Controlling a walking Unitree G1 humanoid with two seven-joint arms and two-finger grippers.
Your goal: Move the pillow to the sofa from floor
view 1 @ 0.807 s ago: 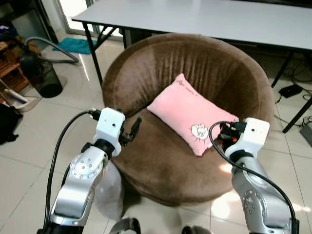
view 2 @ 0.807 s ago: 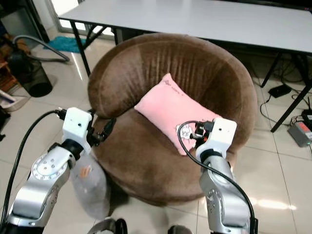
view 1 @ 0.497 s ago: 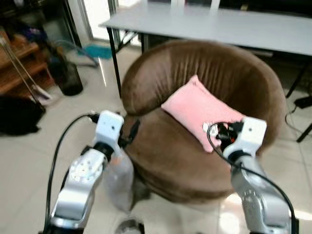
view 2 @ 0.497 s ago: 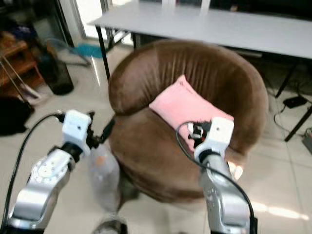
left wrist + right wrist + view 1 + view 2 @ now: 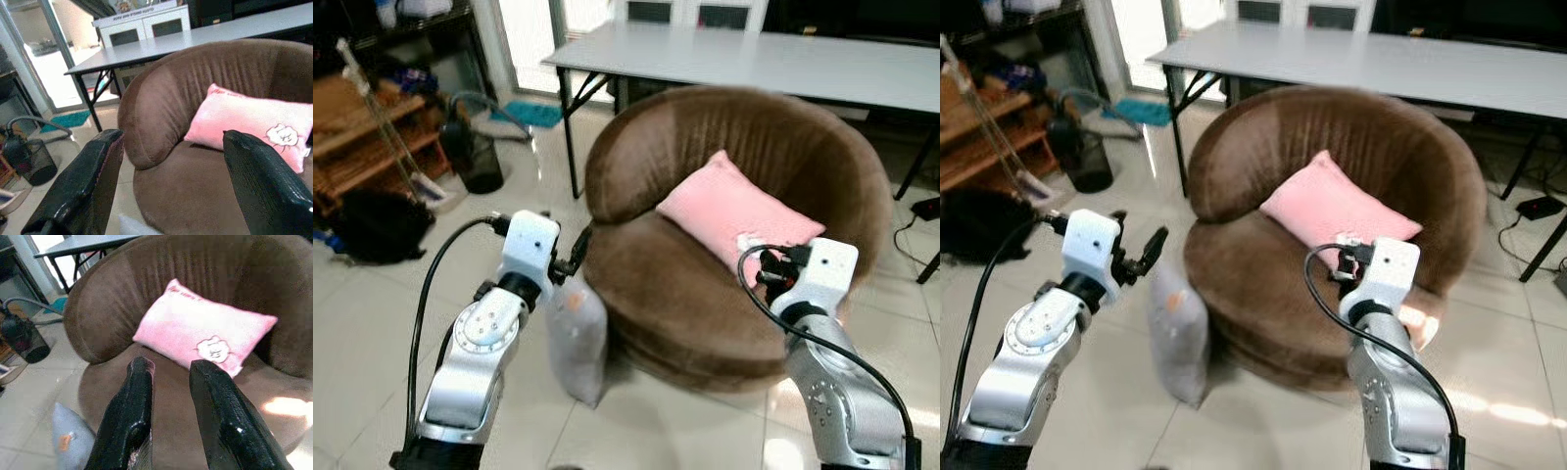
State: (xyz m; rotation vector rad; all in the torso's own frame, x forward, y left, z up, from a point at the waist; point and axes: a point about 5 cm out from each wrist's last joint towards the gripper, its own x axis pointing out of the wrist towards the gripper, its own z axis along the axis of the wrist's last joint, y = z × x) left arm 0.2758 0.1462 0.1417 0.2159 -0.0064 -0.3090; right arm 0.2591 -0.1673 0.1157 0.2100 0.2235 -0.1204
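Nearest: both arms raised in front of the robot, neither holding anything. Left gripper sits above the floor beside the chair's left flank, fingers spread wide. Right gripper hovers over the front of the seat, fingers set a narrow gap apart, nothing between them.

Just beyond the left gripper: grey pillow standing on edge on the tiled floor, leaning against the base of the round brown sofa. It carries a small orange mark. This is judged the task's pillow, still on the floor.

Further back: pink pillow already lying on the seat, propped against the backrest. Behind the sofa, a grey table; off to the left, a dark bin and a black bag.

Risks, as judged: a one-sided pinch on a soft, limp cushion may slip or let it sag out. The wide left gripper could snag the sofa's flank on descent. The seat is partly taken, so a careless drop may roll off the front edge.
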